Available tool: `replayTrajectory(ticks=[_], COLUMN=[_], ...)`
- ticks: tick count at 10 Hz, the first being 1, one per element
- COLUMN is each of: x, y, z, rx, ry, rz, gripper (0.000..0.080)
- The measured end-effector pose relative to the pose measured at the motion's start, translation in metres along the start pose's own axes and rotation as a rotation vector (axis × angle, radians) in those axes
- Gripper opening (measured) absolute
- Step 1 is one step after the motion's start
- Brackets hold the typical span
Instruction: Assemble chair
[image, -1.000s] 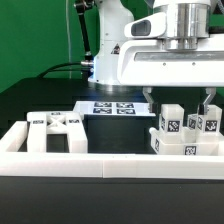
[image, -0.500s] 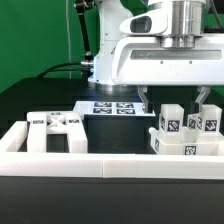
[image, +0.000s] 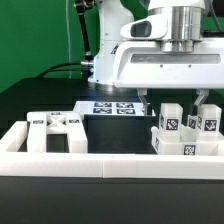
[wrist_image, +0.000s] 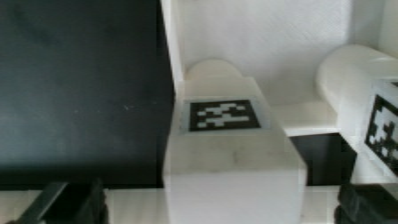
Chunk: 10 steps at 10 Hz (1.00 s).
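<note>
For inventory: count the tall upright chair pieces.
3: one upright piece under the gripper, one partly hidden behind it, the other upright piece to the exterior view's right of it; more may be hidden.

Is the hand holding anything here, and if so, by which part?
Nothing is held. The hand stands open over the upright chair pieces, closed on none of them.

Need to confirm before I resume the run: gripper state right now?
Gripper: jaws wide open, holding nothing; a tagged chair piece stands between them, not gripped.
</note>
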<state>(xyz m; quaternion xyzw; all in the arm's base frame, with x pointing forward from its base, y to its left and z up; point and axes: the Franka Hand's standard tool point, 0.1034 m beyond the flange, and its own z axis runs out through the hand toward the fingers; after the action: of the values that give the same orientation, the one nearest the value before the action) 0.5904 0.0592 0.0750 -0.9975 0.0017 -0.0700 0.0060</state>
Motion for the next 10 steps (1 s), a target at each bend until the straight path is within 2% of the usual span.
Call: replayTrajectory(ticks=[1, 2, 3, 4, 8, 10], x=[-0.0002, -0.0003, -0.0003, -0.0003, -0.0004, -0.0010], y=[0.0000, 0.0001, 0.0000, 0.0001, 0.0009, 0.0031], z=[0.0004, 0.0004, 0.0005, 0.0006, 0.0008, 0.0011], rx=[0.000, 0.000, 0.000, 0.000, 0.001, 0.006], ry=[-0.001, -0.001, -0.001, -0.001, -0.001, 0.000], rz=[0.000, 0.000, 0.013, 0.029, 0.211, 0.456], gripper=[0.0556, 0.0371, 0.0371, 0.0290, 0.0290, 0.0290])
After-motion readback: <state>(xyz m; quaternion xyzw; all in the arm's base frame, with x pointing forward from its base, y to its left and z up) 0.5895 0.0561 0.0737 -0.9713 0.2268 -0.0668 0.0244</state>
